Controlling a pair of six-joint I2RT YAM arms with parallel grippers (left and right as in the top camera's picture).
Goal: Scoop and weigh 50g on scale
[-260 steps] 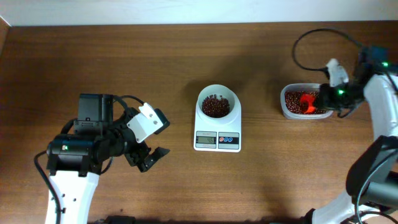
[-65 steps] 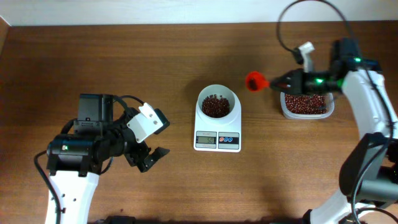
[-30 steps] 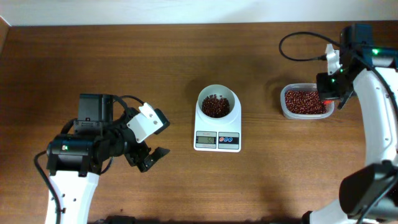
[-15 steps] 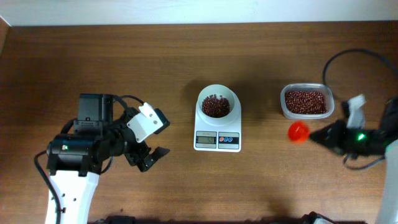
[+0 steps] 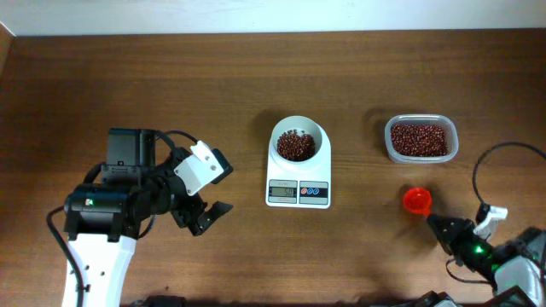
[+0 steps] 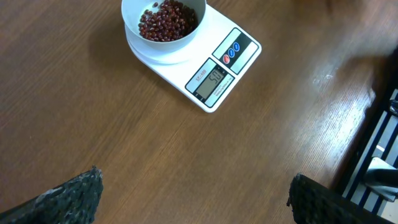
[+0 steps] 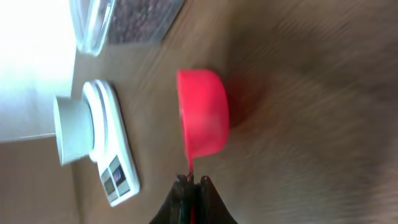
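The white scale (image 5: pixel 298 194) stands mid-table, and its round bowl (image 5: pixel 276 152) holds a heap of dark reddish-brown beans (image 5: pixel 296 145). The left wrist view shows the scale (image 6: pixel 233 68) and the beans (image 6: pixel 166 18) ahead of my left gripper (image 6: pixel 196 186), which is wide open over bare wood. In the overhead view that left gripper (image 5: pixel 207 218) hangs well left of the scale. My right gripper (image 5: pixel 439 223) is at the front right, shut on the handle of an orange-red scoop (image 5: pixel 416 200). No beans show in the scoop (image 7: pixel 202 121), held low over the table by the right gripper (image 7: pixel 191 182).
A clear plastic tub (image 5: pixel 389 150) of more beans sits at the right, behind the scoop. In the right wrist view the tub (image 7: pixel 99 25) and the scale (image 7: pixel 112 162) lie beyond the scoop. The table's front edge is close to the right arm.
The right arm has carried the scoop from over the tub toward the table's front right, away from the tub. The left arm has not moved.
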